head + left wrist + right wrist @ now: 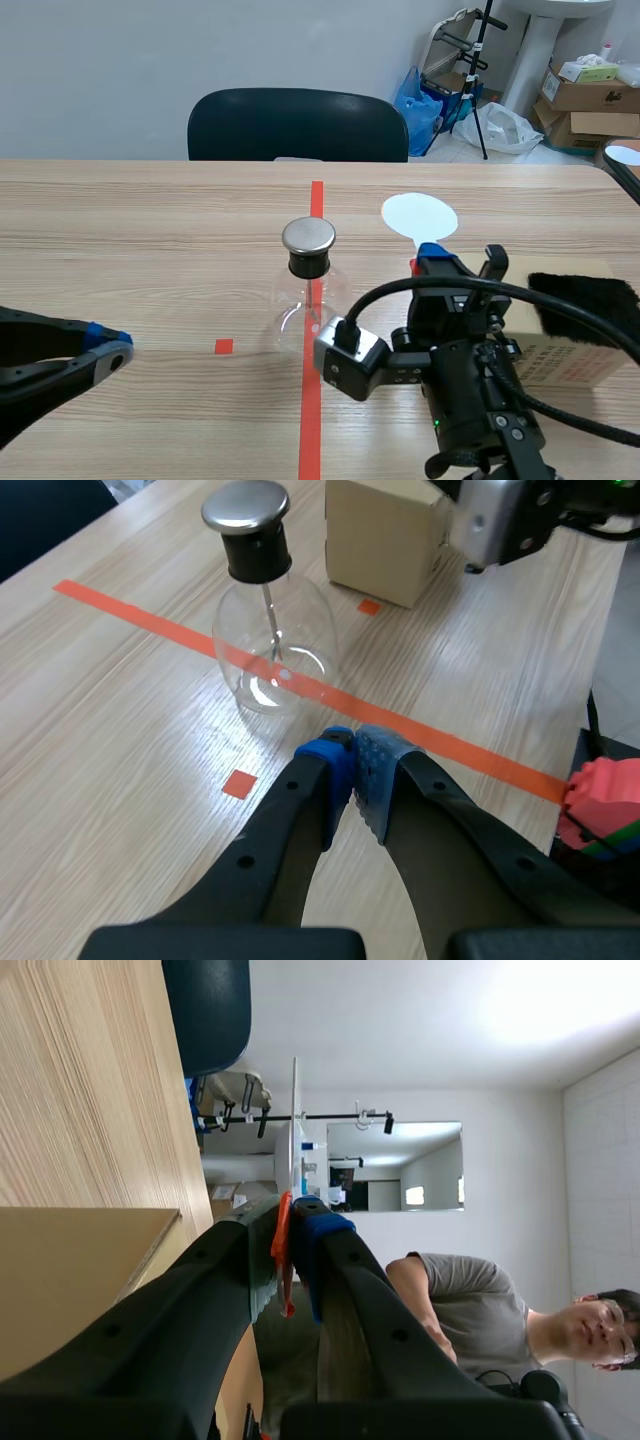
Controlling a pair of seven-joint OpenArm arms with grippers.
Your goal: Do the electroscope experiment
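The electroscope (pixel 308 282), a clear glass flask with a black neck and a metal cap, stands on the red tape line at the table's middle. My right gripper (pixel 425 256) hangs just right of it, rolled on its side and shut on the red handle of a white disc paddle (pixel 420 215). In the right wrist view the paddle (pixel 294 1130) shows edge-on between the fingers (pixel 322 1250). My left gripper (pixel 108 345) is raised over the table at the near left, shut on nothing. In the left wrist view its pads (pixel 372 770) meet a short way before the flask (pixel 270 640).
A cardboard box (pixel 565 350) with a black fur cloth (pixel 585 292) on it sits at the right, beside the right arm. A dark chair (pixel 298 125) stands behind the far edge. A person (pixel 470 1300) appears in the right wrist view. Coloured blocks (pixel 600 810) lie off the table's edge.
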